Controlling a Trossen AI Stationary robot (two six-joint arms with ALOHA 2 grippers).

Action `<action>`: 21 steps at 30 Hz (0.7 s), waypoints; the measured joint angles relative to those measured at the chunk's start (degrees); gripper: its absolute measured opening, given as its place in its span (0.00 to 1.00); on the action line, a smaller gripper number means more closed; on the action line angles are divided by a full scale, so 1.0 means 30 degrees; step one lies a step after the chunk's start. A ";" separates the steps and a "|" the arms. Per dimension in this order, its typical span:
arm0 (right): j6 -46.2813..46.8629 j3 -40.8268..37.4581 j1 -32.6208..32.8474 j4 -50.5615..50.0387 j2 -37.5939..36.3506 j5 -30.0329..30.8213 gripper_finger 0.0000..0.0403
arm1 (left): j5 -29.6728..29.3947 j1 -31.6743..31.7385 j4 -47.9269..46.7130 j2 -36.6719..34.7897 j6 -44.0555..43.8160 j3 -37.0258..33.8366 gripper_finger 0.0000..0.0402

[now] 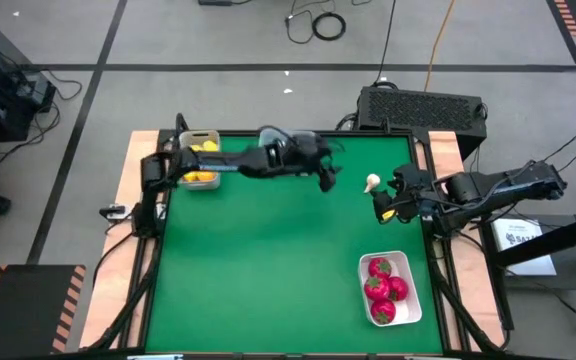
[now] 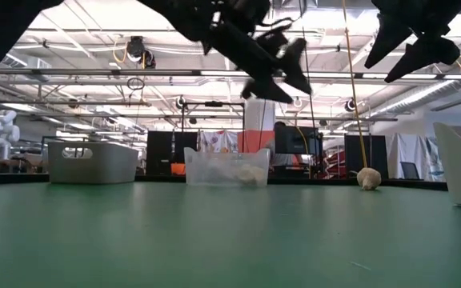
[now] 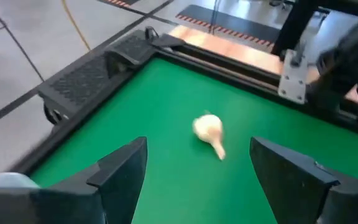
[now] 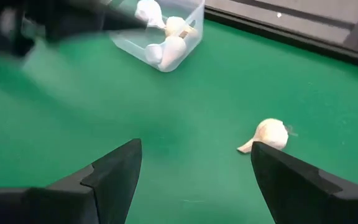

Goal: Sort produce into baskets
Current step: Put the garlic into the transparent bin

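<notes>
You had one garlic bulb [image 1: 372,182] left loose on the green counter [image 1: 268,260], and both grippers were converging on it; that was the main hazard. The left gripper [image 1: 330,180] hung just at the bulb's 9 o'clock in the high view, fingers spread and empty. The right gripper [image 1: 388,205] hung just at its 5 o'clock, also spread and empty. If both had dropped together, the fingers could have clashed, or one could have knocked the bulb rolling toward the counter's far edge, which lay close behind it.

Going near to far on the counter: the white tray [image 1: 413,300] sat toward 4 o'clock at the near right, holding the red fruits [image 1: 383,290]. The bulb lay beyond it near the far right, resting on its side, its stem tip pointing off to one side; that tapering shape looked apt to squirt out of a pinch placed off-centre. At the far edge the clear tub [image 4: 166,31] already held several white bulbs [image 4: 166,46], largely hidden under the left arm in the high view. At the far left, about 10 o'clock, the grey bin [image 1: 200,160] held the lemons [image 1: 203,178].

From the left wrist view the bulb [image 3: 209,132] lay ahead, framed between the fingers [image 3: 120,171] but not yet between them.
</notes>
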 joint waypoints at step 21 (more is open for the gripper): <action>-0.2454 -0.0007 -0.8460 0.1236 0.3526 -0.3794 0.73 | -0.4262 -0.1002 -0.7623 -0.2646 0.5825 0.1912 0.72</action>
